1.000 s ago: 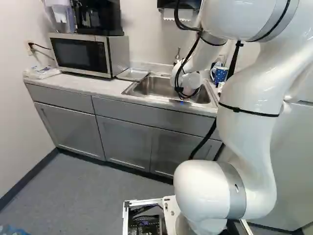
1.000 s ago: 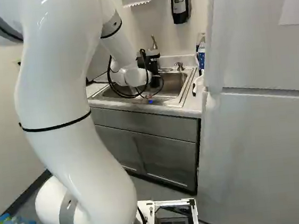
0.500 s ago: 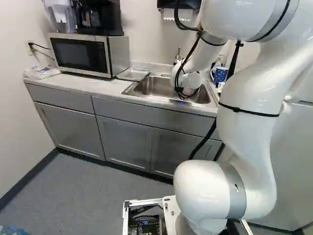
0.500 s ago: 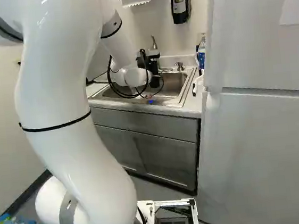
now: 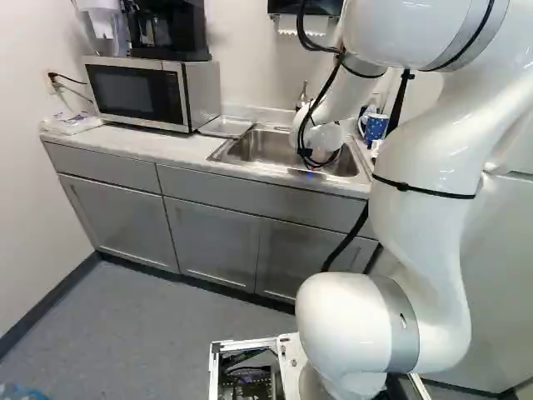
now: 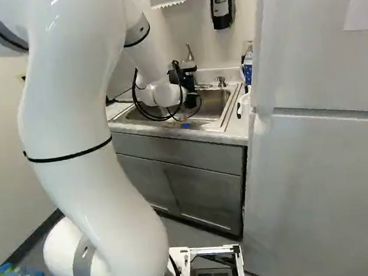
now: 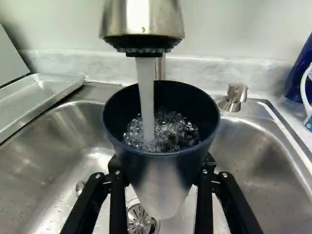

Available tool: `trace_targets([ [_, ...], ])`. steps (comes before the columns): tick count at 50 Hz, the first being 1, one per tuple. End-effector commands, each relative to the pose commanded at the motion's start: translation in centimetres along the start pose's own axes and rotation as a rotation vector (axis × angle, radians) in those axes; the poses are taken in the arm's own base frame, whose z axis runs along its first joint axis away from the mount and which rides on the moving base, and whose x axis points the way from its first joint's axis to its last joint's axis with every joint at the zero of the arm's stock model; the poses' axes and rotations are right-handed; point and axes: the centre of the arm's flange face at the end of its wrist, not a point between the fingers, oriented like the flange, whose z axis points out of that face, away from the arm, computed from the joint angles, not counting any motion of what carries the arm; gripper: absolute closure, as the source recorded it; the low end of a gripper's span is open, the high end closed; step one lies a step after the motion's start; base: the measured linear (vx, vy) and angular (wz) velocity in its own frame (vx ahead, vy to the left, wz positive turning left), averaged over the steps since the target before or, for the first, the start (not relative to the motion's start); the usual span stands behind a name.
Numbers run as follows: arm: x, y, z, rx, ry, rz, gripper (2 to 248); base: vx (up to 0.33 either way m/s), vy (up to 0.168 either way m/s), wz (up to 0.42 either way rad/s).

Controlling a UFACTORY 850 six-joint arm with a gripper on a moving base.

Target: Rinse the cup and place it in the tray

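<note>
Kitchenette corner: pale worktop (image 5: 166,145) over grey cabinets (image 5: 208,233), with a grey floor (image 5: 158,325) in front.

Arm (image 6: 85,135), one, white: reaches from the foot of the base views to the sink, wrist above the basin.

Gripper (image 7: 162,171), one, black: grasping the cup, a finger on each side of its outer wall.

Cup (image 7: 163,183), one, tapered, dark blue inside: held mouth up over the sink, under the faucet, water churning inside. Handling, as judged: firm-walled and unlikely to dent under a modest squeeze; slippery when wet; heavier while it carries water, lighter once tipped out. The taper may let it slide through a weak hold. Best grasp: opposite sides of the wall, below the rim, much as held here, leaving mouth and base free for pouring and setting down.

Sink (image 5: 266,148), one, steel, wet; drain (image 7: 139,220) in its floor, near the cup's base in the wrist view.

Faucet (image 7: 141,22), one: stream (image 7: 146,92) falling into the cup. Step in hand: rinsing; emptying likely comes next.

Tray (image 7: 41,95), one, shallow, metal: beside the sink's edge, on the microwave (image 5: 137,93) side; likely destination.
</note>
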Motion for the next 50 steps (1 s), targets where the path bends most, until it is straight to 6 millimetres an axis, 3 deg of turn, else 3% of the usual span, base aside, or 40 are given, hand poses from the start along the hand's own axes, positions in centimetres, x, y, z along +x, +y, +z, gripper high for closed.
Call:
trace_targets([
  [20,0.0,-0.3,0.0,0.004,0.000,-0.002,126,0.000,0.000,0.000],
  [50,-0.2,-4.6,-0.8,0.078,-0.002,-0.030,126,0.000,0.000,0.000],
])
